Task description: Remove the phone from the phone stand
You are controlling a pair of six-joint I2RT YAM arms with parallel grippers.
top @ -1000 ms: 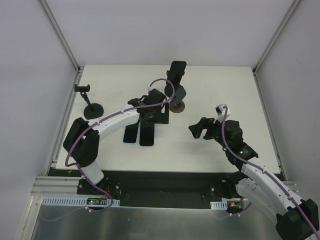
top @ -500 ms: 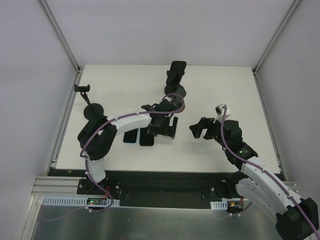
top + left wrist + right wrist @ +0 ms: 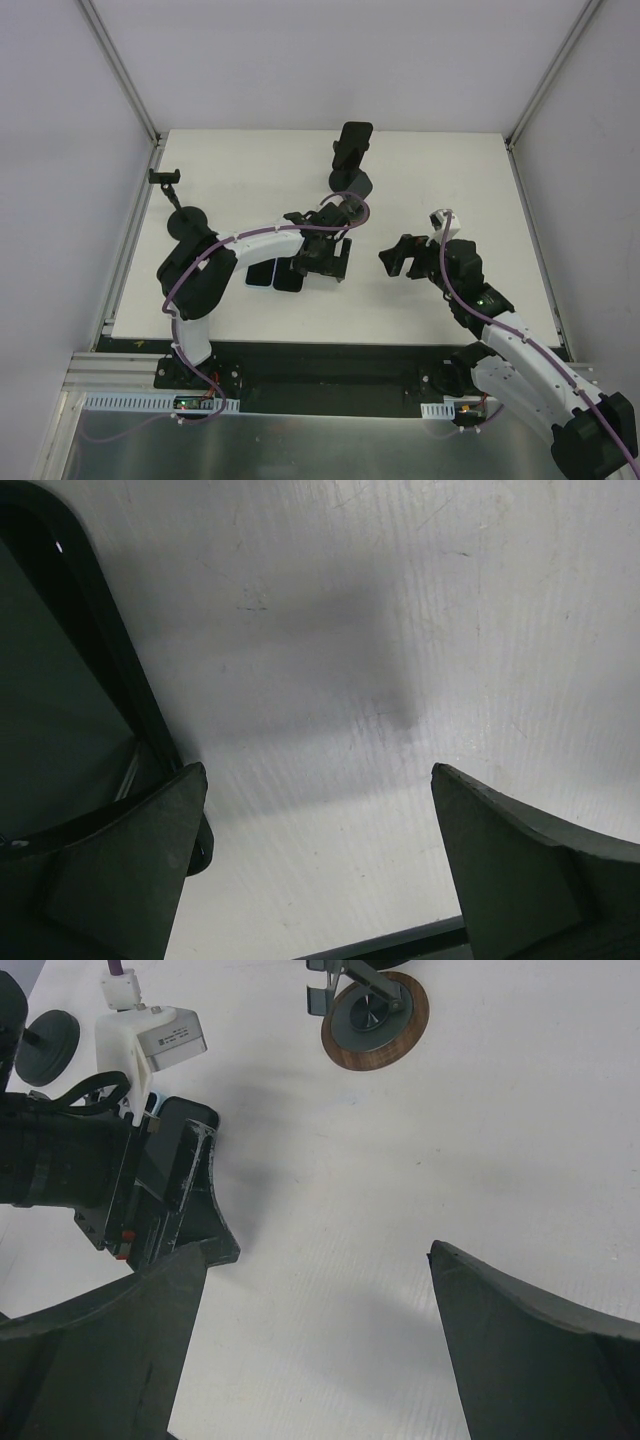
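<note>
Top and wrist views. The black rectangular phone (image 3: 354, 146) is sitting clamped in the black phone stand with a round black base (image 3: 375, 1017), at the far centre of the white table (image 3: 450, 190). The left gripper (image 3: 322, 262) is hovering near of the stand, fingers (image 3: 110, 870) spread apart, just beside another black phone (image 3: 60, 680) lying flat. The right gripper (image 3: 393, 260) is hanging to the right, also spread, holding nothing.

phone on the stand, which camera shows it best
Top external: the phone sits in full view, upright in the phone stand. Right wrist catches only the edge of the stand's round base, no phone. Left wrist shows neither.
</note>
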